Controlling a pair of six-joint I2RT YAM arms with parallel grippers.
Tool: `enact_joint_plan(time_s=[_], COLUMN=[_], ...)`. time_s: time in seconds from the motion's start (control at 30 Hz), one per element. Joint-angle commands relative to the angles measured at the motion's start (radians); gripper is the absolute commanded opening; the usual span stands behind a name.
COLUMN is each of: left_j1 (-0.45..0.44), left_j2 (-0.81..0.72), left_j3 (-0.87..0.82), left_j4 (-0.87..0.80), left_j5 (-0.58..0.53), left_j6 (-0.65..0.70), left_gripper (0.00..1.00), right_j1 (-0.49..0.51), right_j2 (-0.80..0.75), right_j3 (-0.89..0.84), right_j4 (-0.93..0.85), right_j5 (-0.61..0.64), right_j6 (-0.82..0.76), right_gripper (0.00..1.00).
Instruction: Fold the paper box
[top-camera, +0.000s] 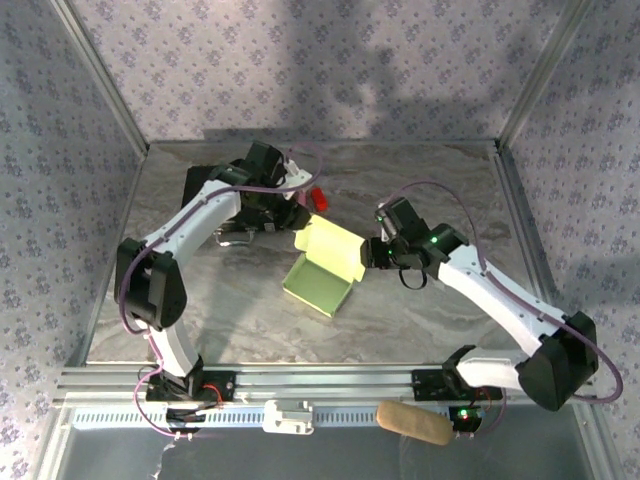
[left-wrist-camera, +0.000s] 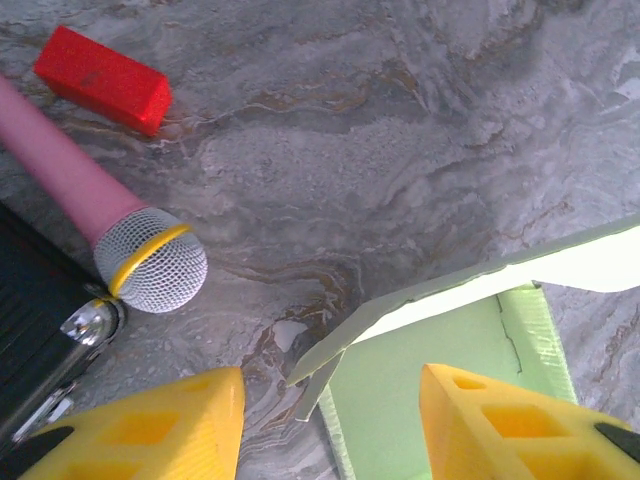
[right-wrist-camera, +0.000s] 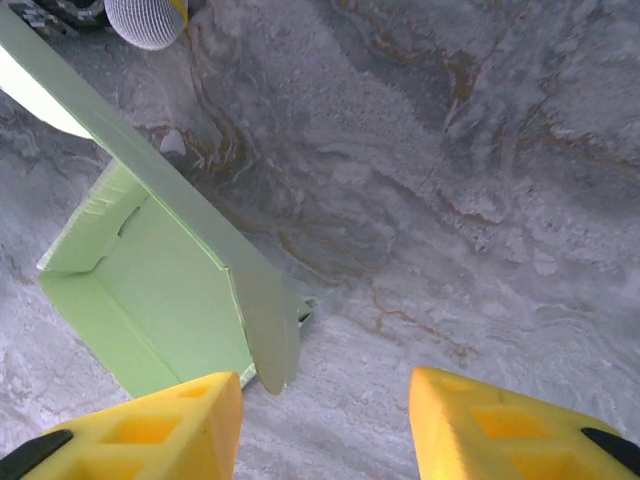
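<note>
The left gripper (left-wrist-camera: 328, 378) and right gripper (right-wrist-camera: 325, 378) are both hovering with fingers spread and empty, the paper box (top-camera: 322, 270) is sitting half-open just ahead of both sets of fingertips, and I'm guessing it's light, floppy card, so I'd be pinching the raised lid's edge gently.

Grey marbled counter (top-camera: 250, 310) underfoot, brown veins running through it, same stone pattern up close in both wrist views. Lilac back wall (top-camera: 330, 60), small flower print, broad soft shadows drifting across its middle. Left wall (top-camera: 50, 180) and right wall (top-camera: 600, 180) same print, slanting inward. Silver metal posts (top-camera: 100, 75) at both back corners. Ribbed metal rail (top-camera: 330, 380) along near edge. Light even, shadows soft-edged.
</note>
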Motion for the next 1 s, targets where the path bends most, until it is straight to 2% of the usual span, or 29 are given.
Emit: enact_joint_plan(time_s=[0.0,0.17,0.43,0.67,0.83,0.97], left_j1=[-0.003,-0.016,-0.037,-0.038,-0.038,-0.037], left_j2=[0.022,0.016,0.027,-0.019,-0.055,-0.080], left_j3=[0.029,0.016,0.001,-0.071,-0.102,-0.133], left_j4=[-0.057,-0.057,-0.052,0.034,0.071,0.092], left_j5=[0.055,0.061,0.024,0.023,0.037,-0.009], left_j6=[0.050,0.037,-0.002,-0.086,-0.142,-0.156], left_gripper=[0.47,0.45,0.43,0.41,0.39,0.39], right_j1=[-0.005,0.010,0.048,0.075,0.092,0.097], right_j2=[0.039,0.104,0.147,0.175,0.189,0.220], right_j3=[0.048,0.081,0.089,0.096,0.134,0.175], right_j4=[-0.055,-0.053,-0.059,-0.061,-0.071,-0.095], right_j5=[-0.028,-0.025,0.015,0.049,0.094,0.123], right_j6=[-0.036,-0.034,0.002,0.025,-0.005,-0.049], right_gripper=[0.47,0.40,0.35,0.31,0.24,0.18])
